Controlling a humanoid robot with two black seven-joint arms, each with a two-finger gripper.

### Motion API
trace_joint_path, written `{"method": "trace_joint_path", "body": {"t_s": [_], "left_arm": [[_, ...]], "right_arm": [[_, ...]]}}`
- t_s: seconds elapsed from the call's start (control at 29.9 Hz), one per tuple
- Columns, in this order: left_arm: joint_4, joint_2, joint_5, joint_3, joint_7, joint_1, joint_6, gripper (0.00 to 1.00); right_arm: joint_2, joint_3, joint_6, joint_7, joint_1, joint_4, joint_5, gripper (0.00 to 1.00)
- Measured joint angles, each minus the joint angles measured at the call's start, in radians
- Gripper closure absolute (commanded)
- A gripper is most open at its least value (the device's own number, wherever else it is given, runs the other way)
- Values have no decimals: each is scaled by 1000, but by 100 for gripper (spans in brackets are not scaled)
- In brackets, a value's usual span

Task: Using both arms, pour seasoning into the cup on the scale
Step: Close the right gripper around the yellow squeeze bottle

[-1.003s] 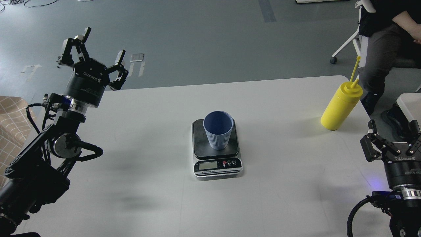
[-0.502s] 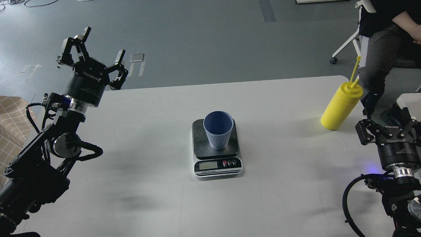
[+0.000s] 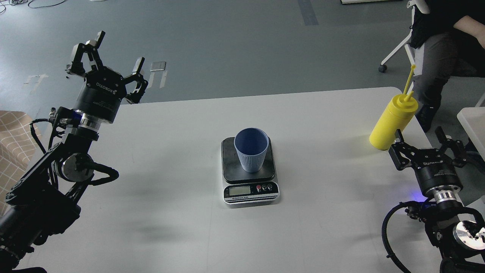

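The light blue ribbed cup [image 3: 251, 149] stands upright on the dark platform of the small digital scale [image 3: 249, 188] at the table's middle. The yellow squeeze bottle [image 3: 393, 123] stands upright near the table's right edge, its thin cap stick pointing up. My right gripper [image 3: 427, 146] is open and empty, just in front of and right of the bottle's base, apart from it. My left gripper [image 3: 104, 60] is open and empty, raised over the table's far left corner, far from the cup.
The white table [image 3: 170, 159] ends just right of the bottle. A seated person [image 3: 441, 57] on a wheeled chair is behind the far right corner. A white bin edge [image 3: 473, 121] sits at the right. A tan checked cloth [image 3: 15, 132] lies at the left.
My right gripper has lowered and moved forward and left toward the yellow bottle. The left arm, cup, scale and bottle have not moved.
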Motion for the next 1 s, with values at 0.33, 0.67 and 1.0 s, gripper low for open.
{"method": "trace_joint_path", "body": {"t_s": [0.33, 0.67, 1.0], "left_arm": [[-1, 1, 0, 0, 0, 0, 0, 2], [-1, 3, 0, -1, 0, 0, 0, 2], [-1, 3, 0, -3, 0, 0, 0, 2]], "right_arm": [[-1, -10, -22, 2, 43, -45, -3, 0], [7, -27, -23, 2, 119, -117, -4, 0], [11, -34, -22, 2, 163, -171, -3, 0]]}}
